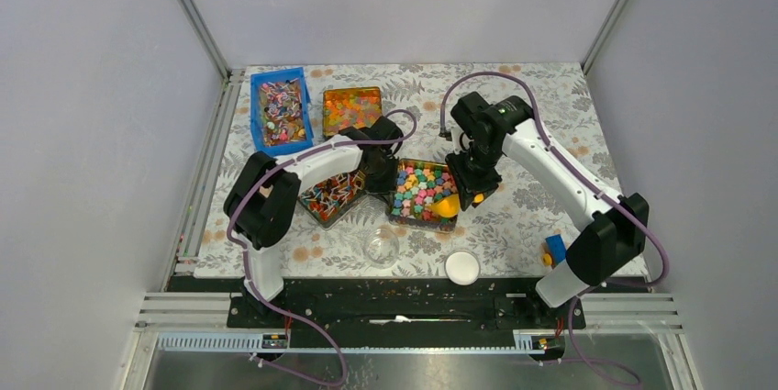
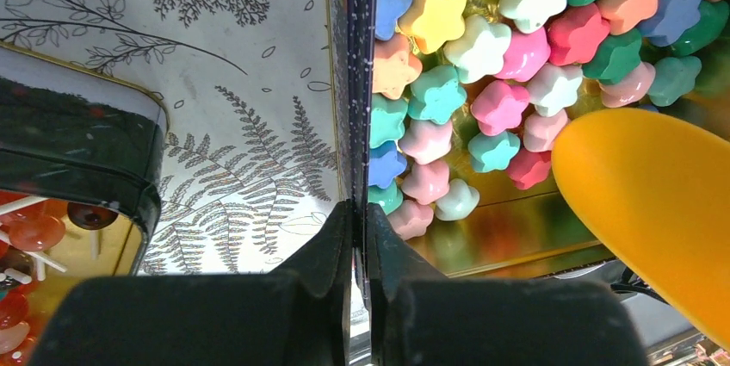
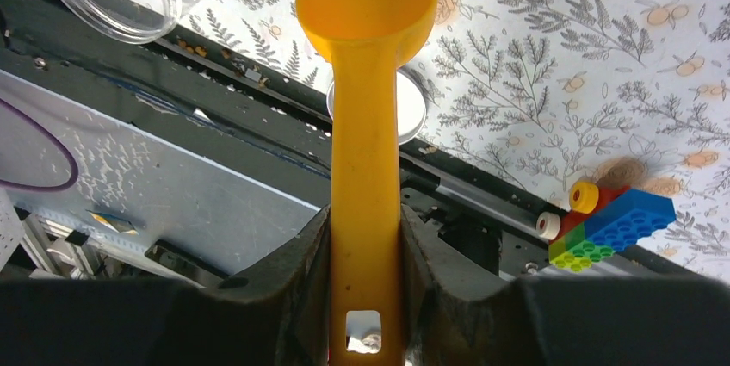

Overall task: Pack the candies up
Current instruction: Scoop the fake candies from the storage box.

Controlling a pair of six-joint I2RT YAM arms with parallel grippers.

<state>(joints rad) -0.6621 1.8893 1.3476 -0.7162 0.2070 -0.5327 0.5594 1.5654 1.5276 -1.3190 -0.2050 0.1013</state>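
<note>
Candies [image 2: 482, 65]: dozens, uncountable, in one tin [image 2: 357, 56], just right of left gripper [image 2: 360, 211], which pinches tin's wall. Right gripper [image 3: 366, 220] clamps one yellow scoop [image 3: 366, 4] by handle, bowl ahead of it above that tin. One clear jar [image 1: 381, 248], one white lid [image 1: 462, 267] nearby.

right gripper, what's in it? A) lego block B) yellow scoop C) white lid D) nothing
B: in the right wrist view the right gripper is shut on the handle of the scoop.
</note>
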